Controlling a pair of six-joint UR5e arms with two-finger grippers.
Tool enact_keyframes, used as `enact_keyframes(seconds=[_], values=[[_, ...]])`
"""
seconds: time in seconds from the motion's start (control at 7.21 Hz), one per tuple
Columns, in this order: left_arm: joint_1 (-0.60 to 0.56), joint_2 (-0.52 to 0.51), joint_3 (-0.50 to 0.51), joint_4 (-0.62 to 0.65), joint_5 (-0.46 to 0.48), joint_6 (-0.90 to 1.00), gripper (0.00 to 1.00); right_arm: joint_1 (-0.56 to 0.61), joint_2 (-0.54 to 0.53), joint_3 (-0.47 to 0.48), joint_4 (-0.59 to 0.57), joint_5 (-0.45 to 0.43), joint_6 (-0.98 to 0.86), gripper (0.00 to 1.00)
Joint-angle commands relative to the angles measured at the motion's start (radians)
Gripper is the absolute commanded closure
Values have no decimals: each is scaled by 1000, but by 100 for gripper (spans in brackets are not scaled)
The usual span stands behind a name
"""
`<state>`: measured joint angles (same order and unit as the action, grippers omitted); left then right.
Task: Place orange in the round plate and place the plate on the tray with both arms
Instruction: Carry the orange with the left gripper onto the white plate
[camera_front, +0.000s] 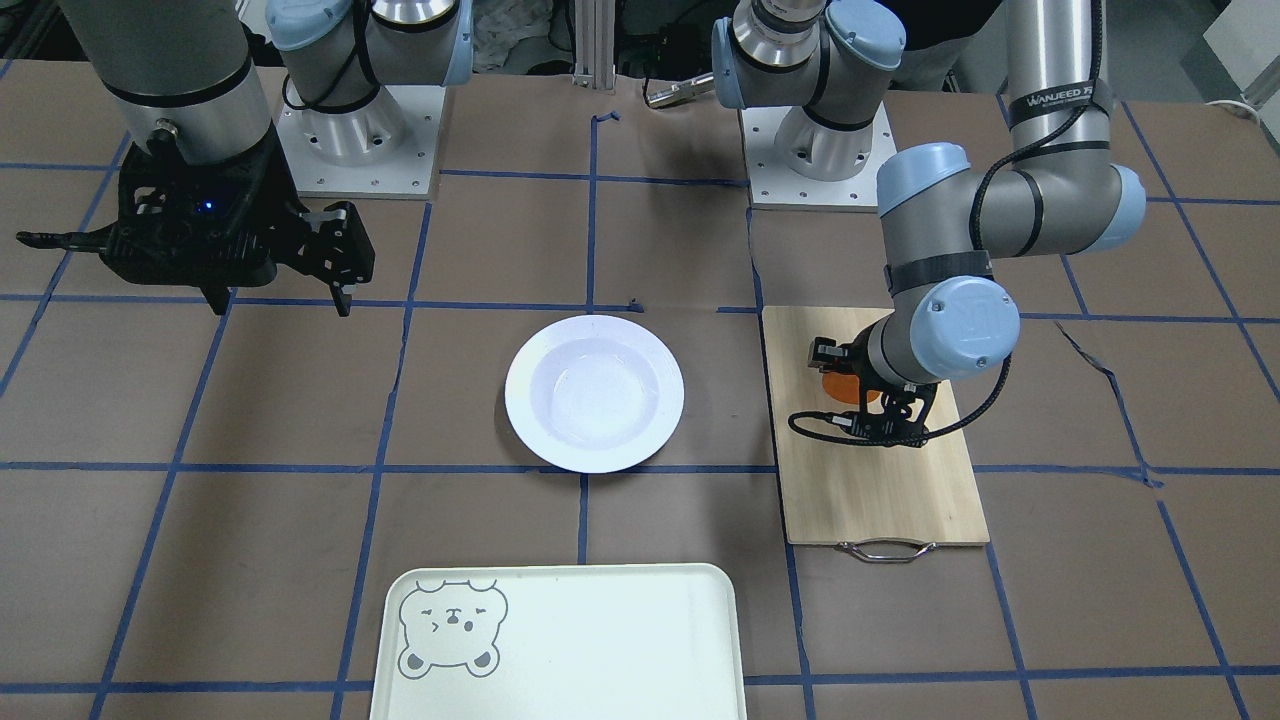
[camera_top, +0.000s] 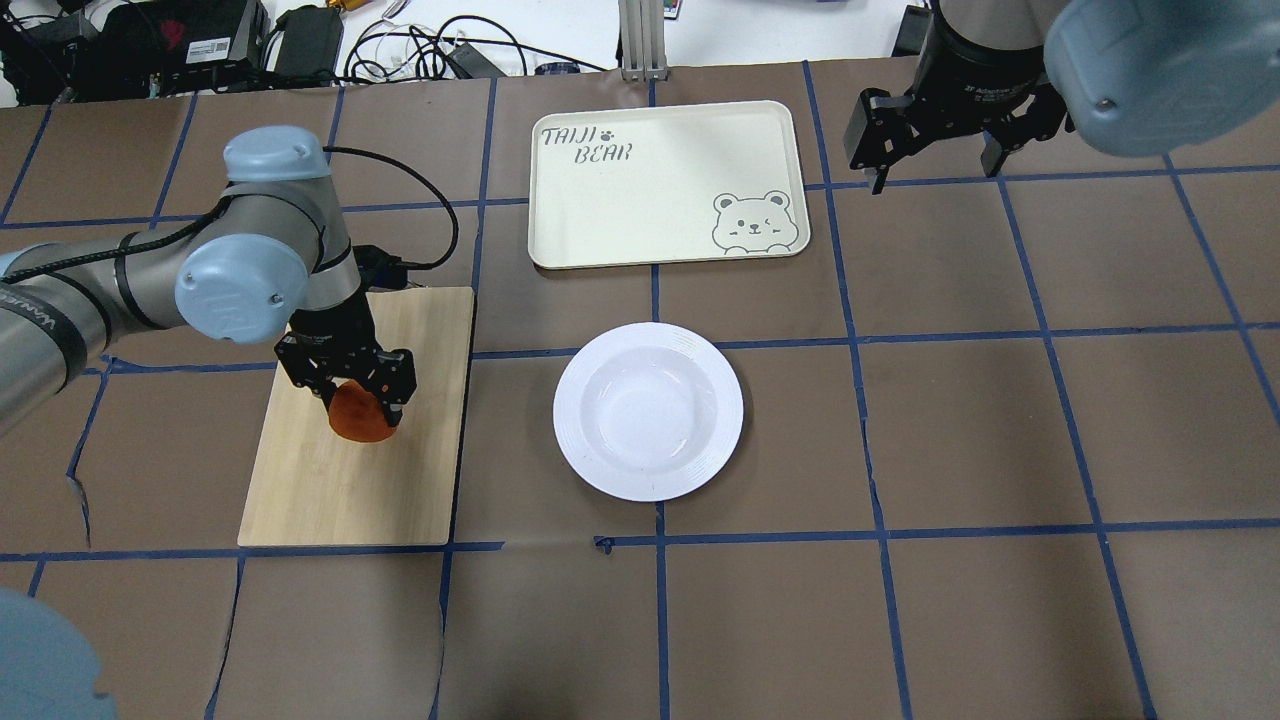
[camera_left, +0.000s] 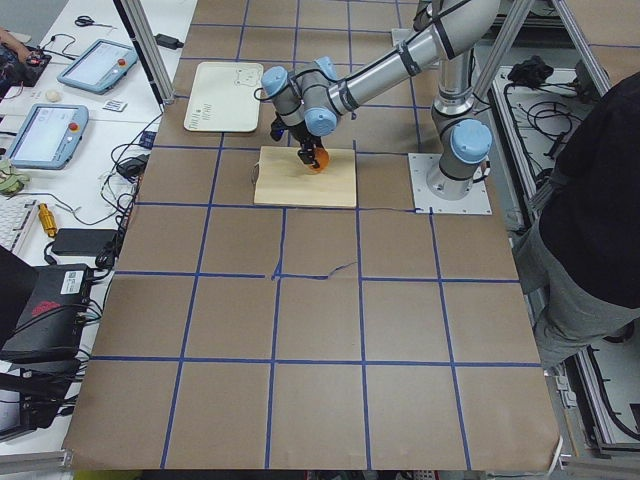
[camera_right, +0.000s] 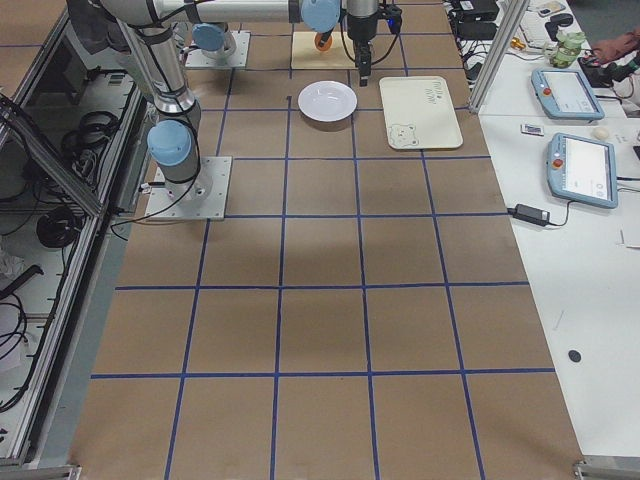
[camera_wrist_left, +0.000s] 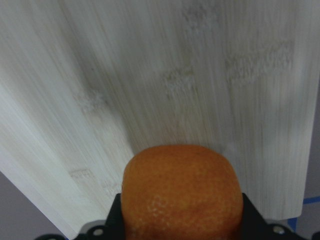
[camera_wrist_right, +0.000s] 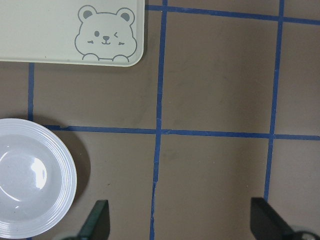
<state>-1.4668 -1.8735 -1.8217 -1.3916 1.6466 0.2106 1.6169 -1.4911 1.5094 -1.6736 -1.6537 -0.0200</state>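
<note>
At the middle of the overhead view sits the round plate (camera_top: 715, 455), glossy white, its sunken centre showing only bare glaze. Above it in that frame, and apart from it, lies the tray (camera_top: 640, 200). It is pale and rectangular and carries just its own print: a grey bear face (camera_top: 757, 220) in its lower right corner and lettering (camera_top: 588, 143) at its upper left.

Left of the plate a bamboo cutting board (camera_top: 330, 490) lies flat; the front-facing view shows its metal handle (camera_front: 886, 549) at the lower edge. Over the board's upper half the left tool (camera_top: 360, 403) points down, its fingers clamped on either side of the orange (camera_top: 362, 427). The left wrist view shows the fruit filling the gap between them, with blurred board grain behind. Whether the orange touches the board I cannot tell.

The right tool (camera_top: 934, 168) hangs at the upper right of the overhead frame, right of the tray and well apart from the plate. Its fingers are spread wide.

Brown paper crossed by blue tape lines covers the worktop (camera_top: 950, 430). Cables and black boxes (camera_top: 150, 45) crowd the overhead view's top left. In the left side view, screens (camera_left: 97, 68) lie on a white bench at upper left, and a person in dark clothes (camera_left: 590, 200) stands at the right edge.
</note>
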Motion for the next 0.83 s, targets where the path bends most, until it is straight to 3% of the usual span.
enact_keyframes(seconds=[0.0, 0.28, 0.69], values=[[-86, -13, 116, -87, -216, -332, 100, 0, 0, 0, 0, 0, 0, 0], [-289, -33, 111, 50, -270, -755, 100, 0, 0, 2, 1, -3, -1, 0], [-389, -120, 70, 193, -448, -865, 100, 0, -1, 2, 2, -3, -5, 0]])
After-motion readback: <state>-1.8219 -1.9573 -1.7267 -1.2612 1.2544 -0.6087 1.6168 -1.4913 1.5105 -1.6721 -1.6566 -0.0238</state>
